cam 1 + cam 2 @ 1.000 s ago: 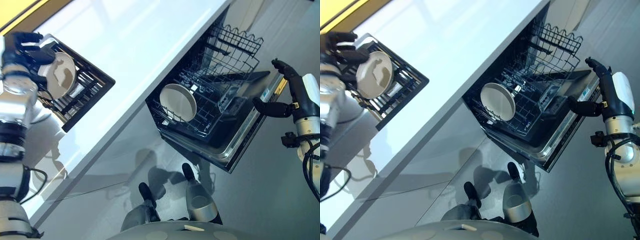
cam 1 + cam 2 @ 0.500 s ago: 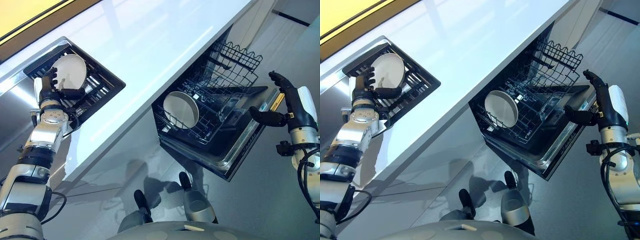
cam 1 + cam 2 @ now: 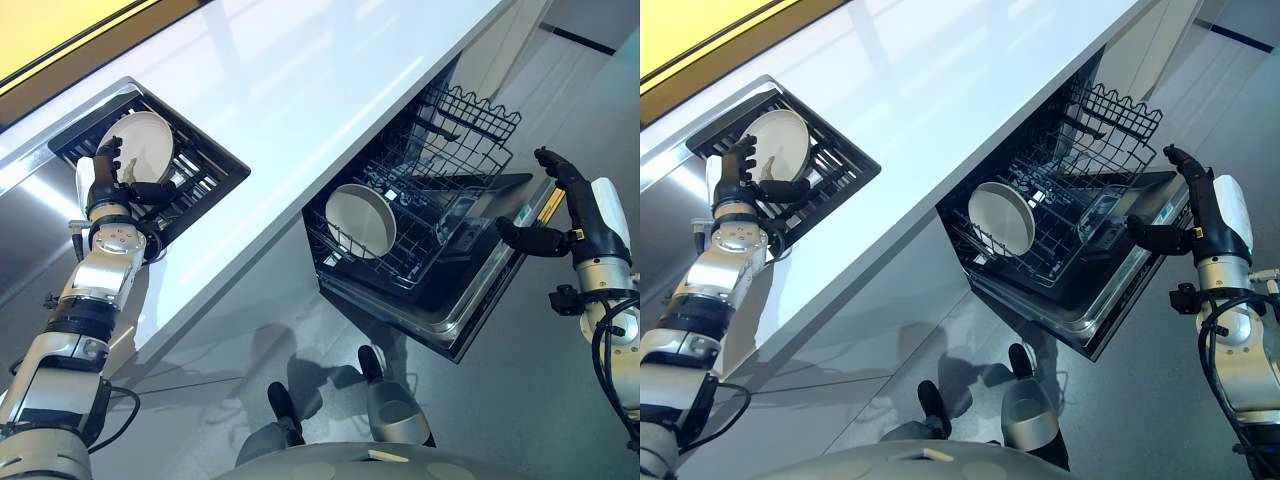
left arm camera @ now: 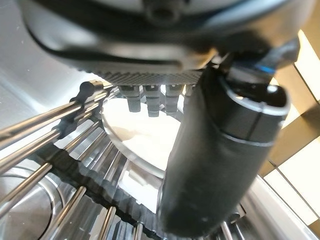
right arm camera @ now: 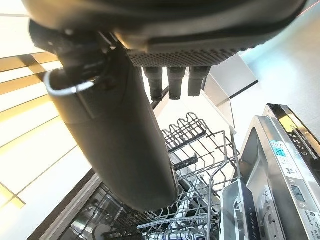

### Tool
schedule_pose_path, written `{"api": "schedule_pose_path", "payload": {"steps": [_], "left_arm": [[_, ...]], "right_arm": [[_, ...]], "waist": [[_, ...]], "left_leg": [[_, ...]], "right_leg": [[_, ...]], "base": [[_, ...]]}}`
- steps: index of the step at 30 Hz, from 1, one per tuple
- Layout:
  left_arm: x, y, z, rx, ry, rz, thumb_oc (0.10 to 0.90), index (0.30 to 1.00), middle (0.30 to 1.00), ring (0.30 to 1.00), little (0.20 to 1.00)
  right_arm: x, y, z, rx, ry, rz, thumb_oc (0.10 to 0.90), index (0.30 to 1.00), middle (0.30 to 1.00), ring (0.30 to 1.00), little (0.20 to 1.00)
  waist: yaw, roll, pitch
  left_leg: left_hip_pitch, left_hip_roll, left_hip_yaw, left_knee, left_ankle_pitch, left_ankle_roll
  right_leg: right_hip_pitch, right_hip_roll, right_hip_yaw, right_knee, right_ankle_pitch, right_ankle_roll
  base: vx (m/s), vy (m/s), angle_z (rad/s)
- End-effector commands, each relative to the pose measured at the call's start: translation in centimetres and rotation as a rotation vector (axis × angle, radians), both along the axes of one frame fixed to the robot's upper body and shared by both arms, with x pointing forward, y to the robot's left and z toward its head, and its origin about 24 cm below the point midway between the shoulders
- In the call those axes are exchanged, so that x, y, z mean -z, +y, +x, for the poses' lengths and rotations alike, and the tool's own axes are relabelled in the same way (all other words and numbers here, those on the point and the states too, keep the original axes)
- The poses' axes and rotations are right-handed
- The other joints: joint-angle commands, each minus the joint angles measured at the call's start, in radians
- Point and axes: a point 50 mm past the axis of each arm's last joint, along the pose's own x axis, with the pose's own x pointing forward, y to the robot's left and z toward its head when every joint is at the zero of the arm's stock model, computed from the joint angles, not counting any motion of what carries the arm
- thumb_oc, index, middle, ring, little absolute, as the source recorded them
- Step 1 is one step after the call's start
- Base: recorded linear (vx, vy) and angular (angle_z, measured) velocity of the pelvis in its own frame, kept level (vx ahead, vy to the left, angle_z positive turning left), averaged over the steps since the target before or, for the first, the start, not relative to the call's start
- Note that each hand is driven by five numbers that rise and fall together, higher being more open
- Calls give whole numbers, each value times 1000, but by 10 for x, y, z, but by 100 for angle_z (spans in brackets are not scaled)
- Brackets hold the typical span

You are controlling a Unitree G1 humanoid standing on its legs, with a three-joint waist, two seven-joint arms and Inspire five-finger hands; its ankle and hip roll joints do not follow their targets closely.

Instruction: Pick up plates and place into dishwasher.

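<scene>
A white plate (image 3: 147,143) lies nearly flat in a black dish rack (image 3: 205,168) set in the sink at the counter's left end. My left hand (image 3: 108,186) is open at the plate's near rim, fingers up along its edge and thumb stretched beneath it. In the left wrist view the plate (image 4: 134,136) lies between the fingertips and the thumb (image 4: 220,150). A second white plate (image 3: 361,220) stands in the lower rack (image 3: 425,240) of the open dishwasher. My right hand (image 3: 578,208) hangs open in the air beyond the dishwasher door (image 3: 485,290), holding nothing.
A long white counter (image 3: 300,80) runs between the sink and the dishwasher. The upper wire rack (image 3: 482,108) is pulled out above the lower one. The dropped door juts out over the grey floor (image 3: 200,340).
The camera swung during the first half second. My left hand has stayed at the rack plate, settling a little closer along its rim. The right hand has barely moved.
</scene>
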Motion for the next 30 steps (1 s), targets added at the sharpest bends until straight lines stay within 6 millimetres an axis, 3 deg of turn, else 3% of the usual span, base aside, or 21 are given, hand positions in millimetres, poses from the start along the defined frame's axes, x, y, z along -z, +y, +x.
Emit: {"api": "schedule_pose_path", "payload": {"steps": [1,13,30], "left_arm": [[-58,17,5,-74,-201,198,800,900,900,900,900],[-79,30,8,-147,-225,275,800,900,900,900,900],[-130,37,14,-250,-302,301,800,900,900,900,900]], "right_arm": [[-44,16,4,-83,-203,-112,800,900,900,900,900],[-54,11,9,-76,-203,-159,800,900,900,900,900],[-83,13,22,-44,-289,-205,800,900,900,900,900]], "waist": [[-14,-34,-89],[-39,-43,-44],[-50,-88,58]], "left_leg": [[51,7,35,8,-68,-8],[27,12,54,8,-62,-10],[-48,13,59,8,-49,-12]], "right_leg": [[22,28,-14,31,-60,28],[-19,30,12,48,-59,30],[-111,31,26,70,-45,34]], "base": [[0,0,0],[12,42,-6],[-29,52,-3]]}}
